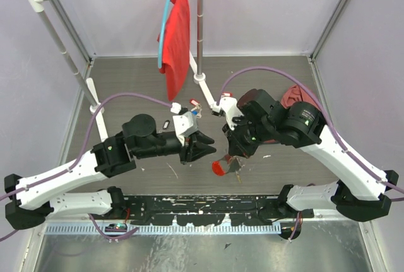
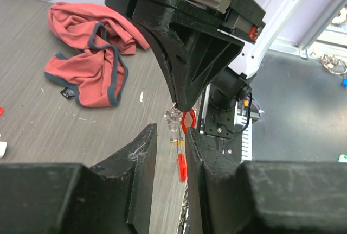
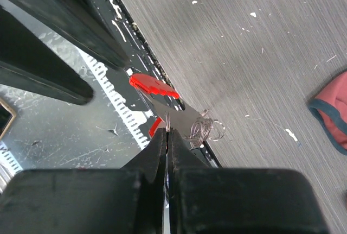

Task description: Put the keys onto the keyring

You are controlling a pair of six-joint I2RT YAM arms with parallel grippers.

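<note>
Above the near part of the desk [image 1: 126, 89] the keyring [image 3: 153, 84] hangs in the air. Its thin chain is pinched at the tip of the right claw [image 3: 167, 136], whose fingers are pressed together on it, and its red plastic piece dangles below. The left claw [image 2: 171, 132] faces it with its 2 fingers apart and the red piece just beyond their tips; whether they touch it I cannot tell. Loose keys [image 1: 193, 103] lie farther back on the desk, behind both claws. A crumpled red garment [image 2: 92, 55] lies near the right arm.
</note>
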